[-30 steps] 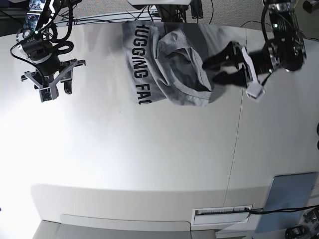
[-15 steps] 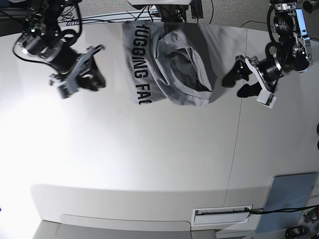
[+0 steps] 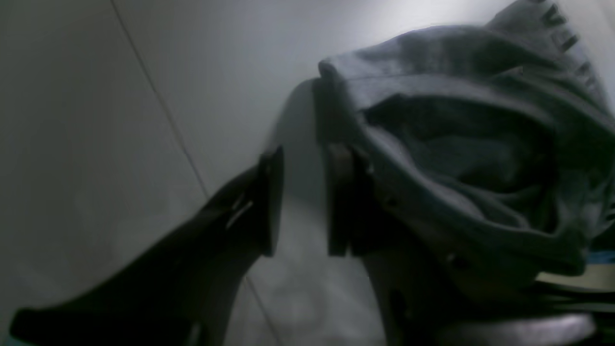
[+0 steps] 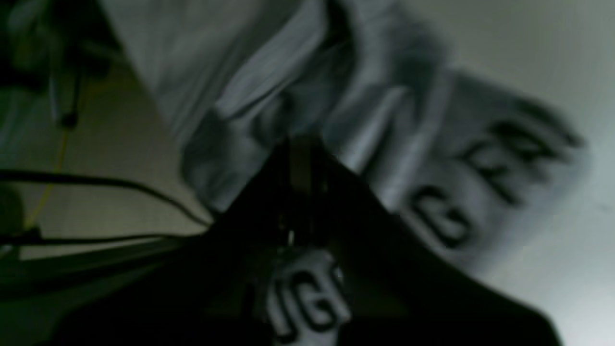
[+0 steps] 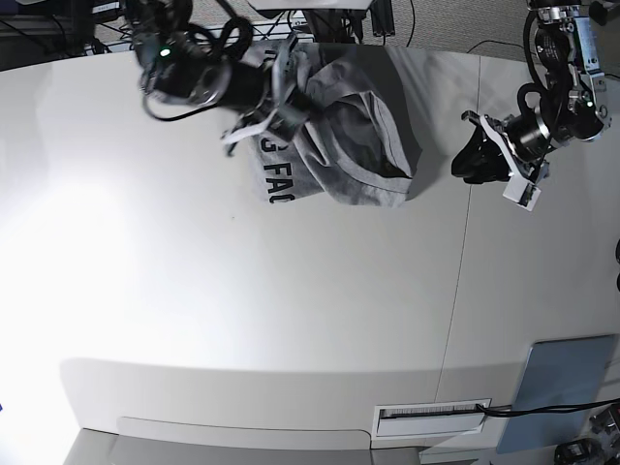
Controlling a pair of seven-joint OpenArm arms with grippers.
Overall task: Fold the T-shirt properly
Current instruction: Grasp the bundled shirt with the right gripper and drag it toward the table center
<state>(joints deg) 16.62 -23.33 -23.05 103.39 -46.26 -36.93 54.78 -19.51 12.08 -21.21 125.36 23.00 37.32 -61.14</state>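
Note:
The grey T-shirt (image 5: 358,126) lies crumpled at the back middle of the white table (image 5: 242,291), with black letters "FAC" showing at its left edge. My right gripper (image 5: 279,102) is high above the shirt's lettered left part. In the blurred right wrist view its dark fingers (image 4: 300,158) converge over the fabric (image 4: 480,192), and I cannot tell whether they hold it. My left gripper (image 5: 465,163) sits just right of the shirt, apart from it. In the left wrist view it (image 3: 303,163) is narrowly open and empty, beside the shirt's rolled hem (image 3: 456,144).
A blue-grey pad (image 5: 567,378) lies at the front right corner. A white label strip (image 5: 431,415) sits at the front edge. A seam (image 5: 460,281) runs across the table. Cables (image 5: 320,19) hang behind the back edge.
My right gripper swept right, from left of the shirt to above its lettered part. My left gripper pulled back right from the shirt and its fingers narrowed. The shirt barely moved.

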